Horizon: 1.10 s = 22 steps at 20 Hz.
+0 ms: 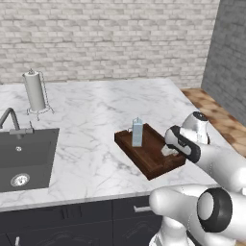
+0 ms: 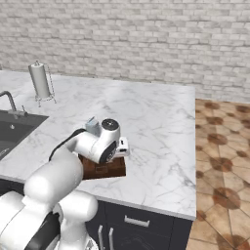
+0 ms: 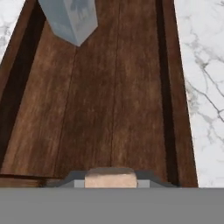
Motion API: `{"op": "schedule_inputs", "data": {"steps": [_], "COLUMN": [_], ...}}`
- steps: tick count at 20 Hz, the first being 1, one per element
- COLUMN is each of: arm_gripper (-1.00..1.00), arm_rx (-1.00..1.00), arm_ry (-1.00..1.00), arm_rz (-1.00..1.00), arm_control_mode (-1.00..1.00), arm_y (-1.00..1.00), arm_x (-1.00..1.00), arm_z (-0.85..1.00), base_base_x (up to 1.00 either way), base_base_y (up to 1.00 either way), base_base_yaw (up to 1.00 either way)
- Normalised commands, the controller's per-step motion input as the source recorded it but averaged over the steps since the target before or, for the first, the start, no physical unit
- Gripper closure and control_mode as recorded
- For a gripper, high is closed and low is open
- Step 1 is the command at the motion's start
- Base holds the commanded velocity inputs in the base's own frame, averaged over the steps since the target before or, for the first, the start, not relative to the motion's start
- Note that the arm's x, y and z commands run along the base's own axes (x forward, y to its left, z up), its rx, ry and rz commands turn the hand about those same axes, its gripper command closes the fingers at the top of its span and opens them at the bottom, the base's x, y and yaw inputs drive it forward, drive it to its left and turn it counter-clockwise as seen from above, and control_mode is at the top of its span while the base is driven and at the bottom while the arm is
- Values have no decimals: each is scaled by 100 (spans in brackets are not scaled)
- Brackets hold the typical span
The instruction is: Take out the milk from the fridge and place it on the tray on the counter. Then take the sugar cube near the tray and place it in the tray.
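Note:
The milk [image 1: 137, 132], a slim pale blue-grey carton, stands upright at the far end of the dark brown wooden tray [image 1: 154, 164] on the marble counter [image 1: 91, 144]. My gripper [image 1: 168, 150] hangs low over the tray's near end, pointing down. In the hand view a light tan sugar cube [image 3: 110, 179] sits pinched between the dark fingertips [image 3: 73, 183], just above the tray floor [image 3: 109, 109], with the milk [image 3: 72, 19] ahead. In the right base view the hand [image 2: 122, 146] covers most of the tray [image 2: 105, 169]. The fridge is out of view.
A paper towel roll [image 1: 34, 91] on a wire stand is at the back left. The grey sink [image 1: 26, 158] with its faucet [image 1: 12, 122] lies left of the tray. The counter ends close to the tray's right, above the tiled floor [image 2: 219, 161].

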Motion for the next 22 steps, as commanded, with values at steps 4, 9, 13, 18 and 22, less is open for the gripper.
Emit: {"op": "schedule_inputs", "data": {"steps": [4, 9, 13, 18, 22], "arm_gripper": [100, 100, 100, 100, 100], "arm_rx": [0, -9, -15, -5, 0], "arm_ry": [-1, 0, 0, 0, 0], "arm_rz": [30, 4, 0, 0, 0], "arm_control_mode": [-100, -100, -100, -100, -100], "arm_y": [-1, 14, 46, 10, 0], "arm_x": [22, 35, 33, 6, 0], "arm_z": [0, -3, -17, -22, -26], "base_base_x": [0, 0, 0, 0, 0], "base_base_y": [0, 0, 0, 0, 0], "base_base_yaw": [0, 0, 0, 0, 0]}}
